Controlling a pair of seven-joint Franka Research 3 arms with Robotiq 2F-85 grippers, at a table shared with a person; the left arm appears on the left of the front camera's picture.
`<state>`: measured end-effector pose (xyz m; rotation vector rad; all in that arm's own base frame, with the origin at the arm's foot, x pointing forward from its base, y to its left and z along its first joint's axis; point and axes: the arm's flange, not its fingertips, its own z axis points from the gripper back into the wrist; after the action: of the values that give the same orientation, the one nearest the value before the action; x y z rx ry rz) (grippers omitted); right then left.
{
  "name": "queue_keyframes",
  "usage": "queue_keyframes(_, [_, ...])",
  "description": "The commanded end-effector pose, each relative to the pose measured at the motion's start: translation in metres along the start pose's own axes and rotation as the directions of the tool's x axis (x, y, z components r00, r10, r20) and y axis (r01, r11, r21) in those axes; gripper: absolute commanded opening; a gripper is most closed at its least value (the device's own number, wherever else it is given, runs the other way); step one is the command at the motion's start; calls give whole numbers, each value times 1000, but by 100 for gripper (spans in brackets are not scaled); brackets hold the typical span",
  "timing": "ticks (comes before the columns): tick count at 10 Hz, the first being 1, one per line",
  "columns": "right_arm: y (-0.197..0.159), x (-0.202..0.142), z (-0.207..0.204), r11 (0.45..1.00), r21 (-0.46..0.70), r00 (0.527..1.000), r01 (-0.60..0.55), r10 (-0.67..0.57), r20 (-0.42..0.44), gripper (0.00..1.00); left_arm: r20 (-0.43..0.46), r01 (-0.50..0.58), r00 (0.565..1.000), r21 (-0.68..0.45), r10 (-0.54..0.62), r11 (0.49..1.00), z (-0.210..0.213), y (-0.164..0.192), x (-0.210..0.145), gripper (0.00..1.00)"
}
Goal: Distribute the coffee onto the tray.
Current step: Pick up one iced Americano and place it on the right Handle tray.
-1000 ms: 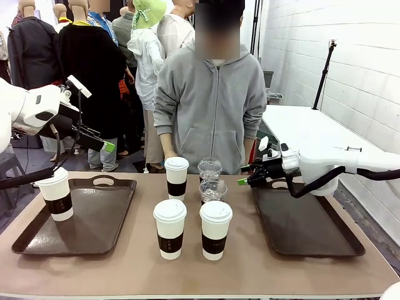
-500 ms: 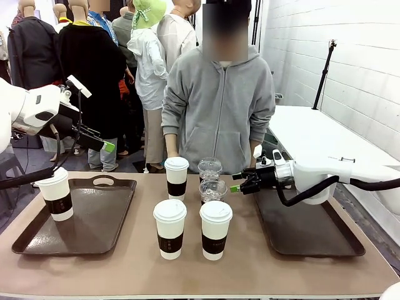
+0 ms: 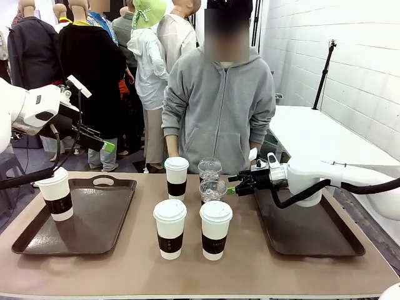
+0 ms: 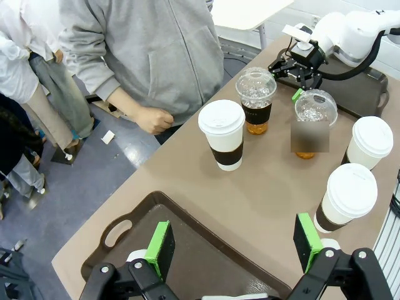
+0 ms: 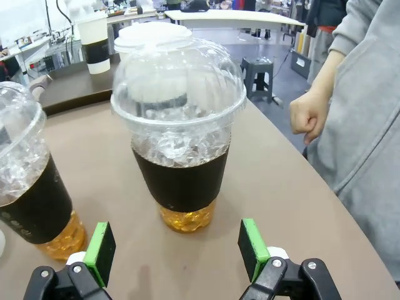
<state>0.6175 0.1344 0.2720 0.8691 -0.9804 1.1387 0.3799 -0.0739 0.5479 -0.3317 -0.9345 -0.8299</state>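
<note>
— Plastic, thin and easily crushed: where was the dome-lidded iced coffee point(image 5: 178, 144) to be gripped?
— At the dark sleeve, and kept upright, since weight was added by the ice. It was framed, untouched, on the table point(image 5: 281, 187) by the spread fingers of the right gripper point(image 5: 177, 249).
— What was crowded around it?
— A second iced cup point(image 5: 25, 194) was set just beside, and the person's fist point(image 5: 309, 115) was near. The left gripper point(image 4: 234, 245) was held open over its tray point(image 4: 206, 253), seemingly empty.

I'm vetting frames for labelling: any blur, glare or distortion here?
Front view: even light, sharp, soft shadows under the white cups. Left wrist view: a blurred patch sits on one dome-lidded cup. Right wrist view: reflections on the near dome lid.
</note>
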Motion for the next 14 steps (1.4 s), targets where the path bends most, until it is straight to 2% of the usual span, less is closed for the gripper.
queue_keyframes(1, [-15, 7, -17, 1000, 8, 1000, 8, -8, -23, 100, 1, -5, 1000, -6, 5, 1000, -1, 2, -2, 100])
queue_keyframes(14, [-16, 17, -53, 994, 112, 1000, 9, -11, 11, 100, 1, -5, 1000, -6, 5, 1000, -1, 2, -2, 100])
